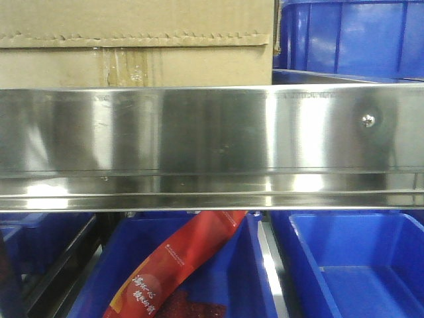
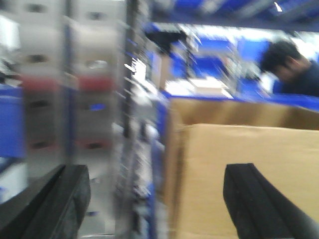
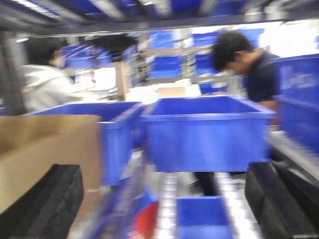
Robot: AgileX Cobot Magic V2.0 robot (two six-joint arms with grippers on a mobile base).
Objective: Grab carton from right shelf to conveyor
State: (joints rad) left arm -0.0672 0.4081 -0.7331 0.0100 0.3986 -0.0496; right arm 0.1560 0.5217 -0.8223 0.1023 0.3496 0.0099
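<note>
Up at 11 o'clock behind the right shelf (image 1: 199, 132) rail, the carton (image 1: 132, 40) is sitting ungrasped, your left gripper (image 2: 154, 204) and right gripper (image 3: 164, 209) are both gaping wide and empty, so you're looking at grasp, lift and conveyor transfer all pending.

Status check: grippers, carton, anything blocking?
Left gripper, right gripper both open, empty. Carton on right shelf, not gripped. Blue bin close beside it; shelf rail hides carton's base.

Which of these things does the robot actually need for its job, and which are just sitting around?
Needed: carton; shelf; conveyor.

Just sitting around: blue bins; red packet; person in dark top; person in white top.
</note>
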